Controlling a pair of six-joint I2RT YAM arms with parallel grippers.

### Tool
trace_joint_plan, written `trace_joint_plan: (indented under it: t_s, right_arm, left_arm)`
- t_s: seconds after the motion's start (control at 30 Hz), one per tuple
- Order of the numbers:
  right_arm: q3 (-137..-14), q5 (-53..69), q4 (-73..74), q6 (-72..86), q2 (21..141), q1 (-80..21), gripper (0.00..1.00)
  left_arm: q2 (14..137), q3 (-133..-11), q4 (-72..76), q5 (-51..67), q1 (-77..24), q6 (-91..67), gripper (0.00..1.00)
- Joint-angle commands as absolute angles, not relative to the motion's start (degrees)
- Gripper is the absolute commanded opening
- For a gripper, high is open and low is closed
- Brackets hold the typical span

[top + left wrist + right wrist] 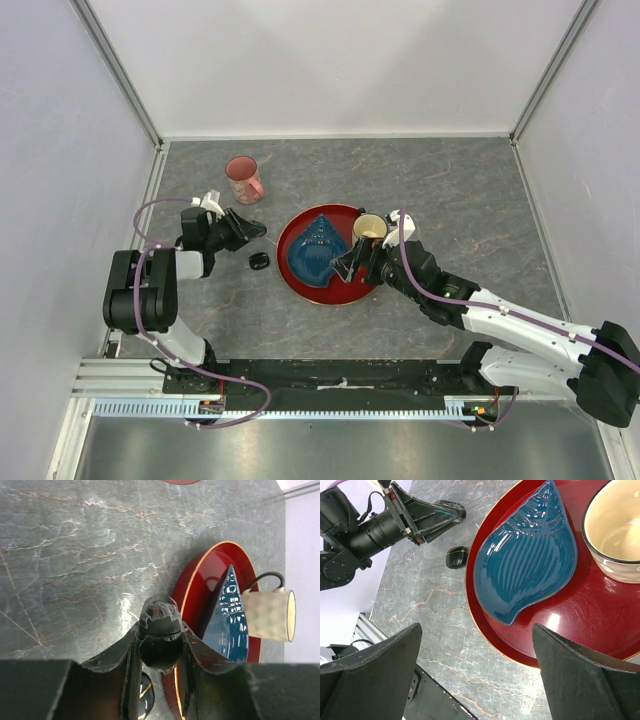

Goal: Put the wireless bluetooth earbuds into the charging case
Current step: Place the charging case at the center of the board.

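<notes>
Left gripper (160, 645) clamped on a black oval case (160, 616), long axis along the fingers; second case (259, 261) on the table just base-side, nearer this arm; right gripper (477, 626) spread wide over tray (345, 293); earbuds not visible.

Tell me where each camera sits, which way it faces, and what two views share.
Top external: above and behind the arms, looking down at the table; both arms show.
Left wrist: faces the red plate past the left gripper, shut on a black oval case.
Right wrist: looks down through the open right gripper at the blue dish.
Shared: all three see the plate, dish and cream cup.
</notes>
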State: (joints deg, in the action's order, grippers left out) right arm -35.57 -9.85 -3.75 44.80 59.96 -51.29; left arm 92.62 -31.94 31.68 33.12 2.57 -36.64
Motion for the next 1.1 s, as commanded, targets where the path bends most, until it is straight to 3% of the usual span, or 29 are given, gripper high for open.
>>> trace_joint_plan:
  t_s: [0.0,0.17,0.33,0.53,0.6,0.87,0.93,1.07]
  right_arm:
    - [-36.48,-9.4,-5.45,45.09,59.59,-51.15,0.98]
    - [-35.86,-9.05,-6.33,45.35,59.68,-51.15,0.98]
    - [-35.77,-8.61,-6.77,45.62,60.38,-51.07,0.98]
    - [-35.77,-8.35,-7.38,45.27,60.82,-51.15,0.98]
    - [-35.95,-8.17,-7.65,45.18,61.26,-50.98,0.98]
    - [-35.86,-7.47,-8.09,45.0,61.44,-50.98,0.98]
    - [-35.77,-7.47,-8.09,45.0,61.26,-50.89,0.98]
    - [-35.25,-7.65,-8.09,45.0,60.56,-50.71,0.98]
  left_arm:
    - [95.18,-34.8,30.15,31.29,3.16,-38.23,0.11]
    - [99.22,-36.91,28.65,34.62,3.6,-38.58,0.13]
    - [99.32,-36.73,28.74,34.63,3.6,-38.93,0.25]
    - [99.93,-39.55,22.51,35.95,3.6,-37.09,0.27]
    - [99.67,-39.81,21.19,35.77,3.6,-37.0,0.35]
    - [99.14,-42.53,13.81,33.57,3.6,-33.93,0.41]
    - [98.62,-42.98,11.09,31.57,3.52,-32.79,0.5]
    - [97.3,-43.16,7.13,27.34,3.52,-30.59,0.54]
